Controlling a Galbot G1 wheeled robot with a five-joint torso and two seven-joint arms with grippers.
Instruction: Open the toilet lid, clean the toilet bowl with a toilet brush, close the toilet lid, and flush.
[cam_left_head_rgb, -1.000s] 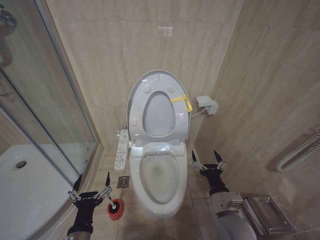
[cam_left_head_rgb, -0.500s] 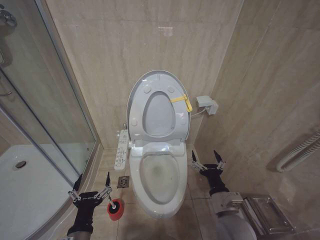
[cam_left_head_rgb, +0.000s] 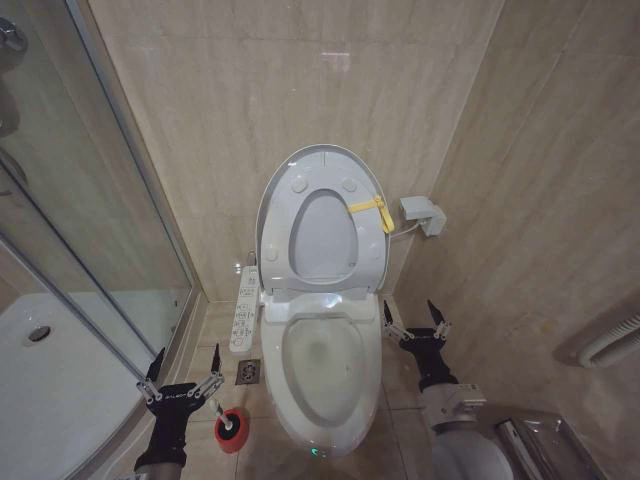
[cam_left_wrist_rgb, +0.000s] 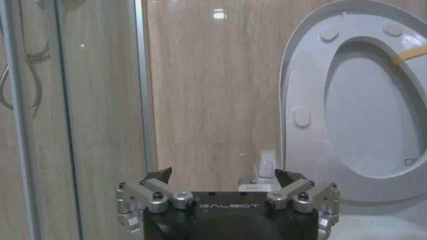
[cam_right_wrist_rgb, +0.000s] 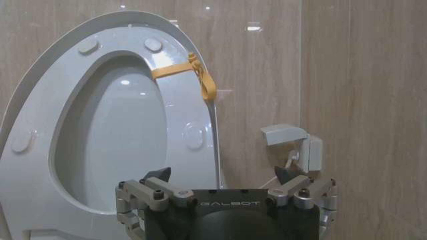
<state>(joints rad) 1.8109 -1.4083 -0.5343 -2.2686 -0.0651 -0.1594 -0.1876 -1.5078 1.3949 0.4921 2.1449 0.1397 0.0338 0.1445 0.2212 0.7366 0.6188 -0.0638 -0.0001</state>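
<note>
Currently I'm parked facing one toilet in a tight corner: tiled wall behind, tiled wall close on the right, glass shower screen (cam_left_head_rgb: 95, 200) close on the left. The toilet lid (cam_left_head_rgb: 322, 222) stands upright against the back wall with the seat raised against it, yellow tag (cam_left_head_rgb: 372, 210) at its right rim. The toilet bowl (cam_left_head_rgb: 322, 365) is open and uncovered between my two arms.

Left end effector (cam_left_head_rgb: 184, 372) hovers low beside the bowl's left edge, fingers spread, holding nothing. One toilet brush (cam_left_head_rgb: 226, 420) sits in one red holder (cam_left_head_rgb: 232, 432) on the floor, just right of it, in the narrow gap to the bowl. One floor drain (cam_left_head_rgb: 248, 372) lies ahead of that.

Right end effector (cam_left_head_rgb: 412, 320) hovers beside the bowl's right rim, fingers spread, empty; floor strip there is narrow, wall near. One white wall box (cam_left_head_rgb: 422, 214) sits right of the lid.
</note>
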